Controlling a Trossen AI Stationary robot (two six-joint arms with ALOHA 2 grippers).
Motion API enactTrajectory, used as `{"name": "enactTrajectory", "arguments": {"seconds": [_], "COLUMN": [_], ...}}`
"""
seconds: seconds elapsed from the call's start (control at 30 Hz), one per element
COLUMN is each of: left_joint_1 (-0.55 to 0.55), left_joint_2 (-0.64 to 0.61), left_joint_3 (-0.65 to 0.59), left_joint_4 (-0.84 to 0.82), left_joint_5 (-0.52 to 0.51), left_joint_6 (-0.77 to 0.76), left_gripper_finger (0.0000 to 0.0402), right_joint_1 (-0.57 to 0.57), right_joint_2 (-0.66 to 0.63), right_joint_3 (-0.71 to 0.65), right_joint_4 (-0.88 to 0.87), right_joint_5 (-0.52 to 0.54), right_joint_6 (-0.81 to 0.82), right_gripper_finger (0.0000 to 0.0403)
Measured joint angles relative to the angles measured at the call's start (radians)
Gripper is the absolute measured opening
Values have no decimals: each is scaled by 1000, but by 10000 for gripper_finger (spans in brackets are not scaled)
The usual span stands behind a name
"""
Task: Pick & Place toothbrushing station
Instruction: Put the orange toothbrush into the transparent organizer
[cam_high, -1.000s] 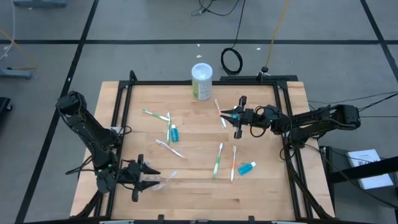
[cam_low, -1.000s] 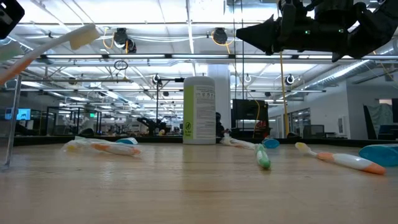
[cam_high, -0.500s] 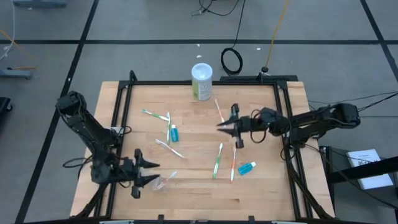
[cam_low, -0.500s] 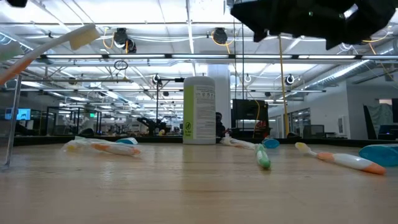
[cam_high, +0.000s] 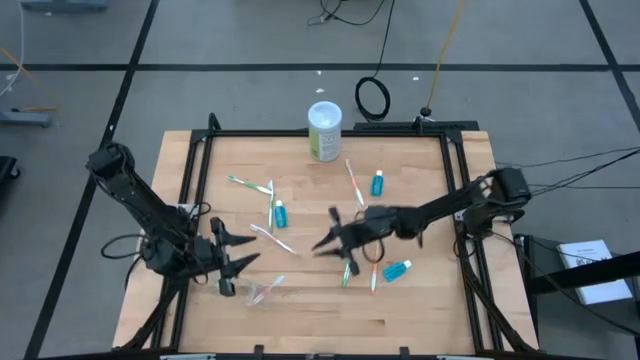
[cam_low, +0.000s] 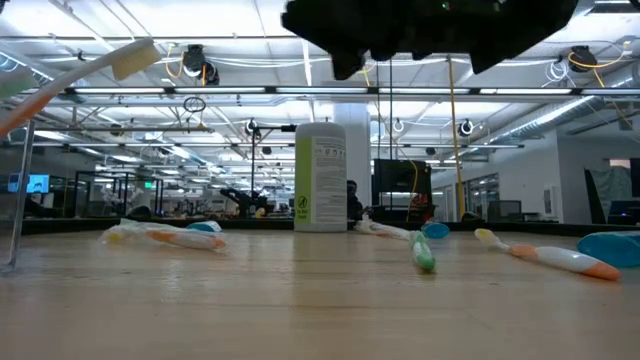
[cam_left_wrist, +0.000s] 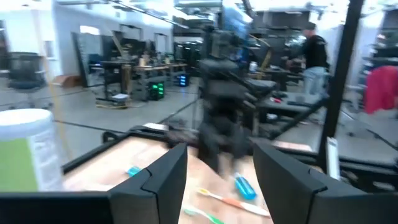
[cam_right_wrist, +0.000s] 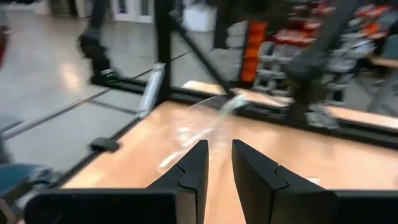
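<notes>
Right now we see the left gripper (cam_high: 232, 268) at the bench's (cam_high: 430, 310) near-left part, its fingers spread wide and grasping nothing, just beside the clear cup (cam_high: 258, 295), which lies on its side on the wood with a toothbrush (cam_high: 274, 284) poking out of it. Our right gripper (cam_high: 333, 240) reaches over the middle of the bench, fingers nearly closed with only a narrow gap in the right wrist view, and nothing shows between them. Close by it lie a green toothbrush (cam_high: 350, 262) and an orange toothbrush (cam_high: 375, 265), with one teal tube (cam_high: 397, 270) toward the right edge. Another teal tube (cam_high: 377, 183) rests nearer the far edge, beside a white toothbrush (cam_high: 353, 181). Left of centre we find a third teal tube (cam_high: 280, 213), two green-and-white brushes (cam_high: 250, 185) and another white brush (cam_high: 272, 238). A white-and-green canister (cam_high: 324, 130) stands upright at the far edge.
</notes>
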Motion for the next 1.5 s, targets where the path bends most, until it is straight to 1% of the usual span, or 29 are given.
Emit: {"name": "enactTrajectory", "arguments": {"seconds": [0.1, 0.2, 0.33, 0.4, 0.47, 0.53, 0.63, 0.73, 0.83, 0.9, 0.97, 1.03, 1.07, 1.17, 1.3, 1.4, 1.5], "left_joint_1": [12, 23, 34, 35, 35, 35, 35, 35, 35, 39, 42, 51, 57, 87, 164, 245, 326], "left_joint_2": [-37, -58, -63, -57, -45, -38, -39, -40, -40, -39, -40, -39, -39, -39, -41, -41, -41], "left_joint_3": [0, 0, 0, 0, 0, 0, 0, 0, 0, 0, 0, 0, 0, 0, 0, 0, 0], "left_joint_4": [-1, -7, -10, -39, -118, -197, -293, -323, -364, -396, -421, -431, -429, -422, -403, -386, -406], "left_joint_5": [-51, -136, -258, -292, -277, -218, -117, -85, -59, -38, -27, -28, -30, -31, -61, -58, 10], "left_joint_6": [17, 33, 37, -26, -147, -234, -324, -384, -446, -480, -504, -516, -513, -476, -421, -378, -399], "left_gripper_finger": [189, 189, 189, 189, 189, 189, 189, 189, 189, 189, 189, 189, 189, 189, 188, 188, 189], "right_joint_1": [65, 127, 188, 207, 219, 224, 226, 225, 224, 223, 222, 221, 221, 213, 192, 204, 226], "right_joint_2": [78, 140, 220, 257, 276, 276, 246, 195, 131, 92, 30, -39, -76, -174, -282, -288, -266], "right_joint_3": [69, 152, 282, 329, 352, 352, 352, 344, 297, 254, 195, 130, 89, -23, -167, -248, -280], "right_joint_4": [-3, -26, -142, -203, -243, -278, -367, -440, -542, -570, -606, -604, -613, -614, -607, -621, -649], "right_joint_5": [1, 2, 4, 5, 28, 84, 211, 305, 404, 473, 566, 624, 638, 635, 663, 656, 653], "right_joint_6": [-1, -26, -62, -68, -71, -89, -95, -83, -60, -36, -4, 57, 90, 200, 394, 506, 630], "right_gripper_finger": [61, 61, 61, 61, 61, 61, 61, 61, 61, 61, 61, 61, 61, 61, 63, 75, 101]}}
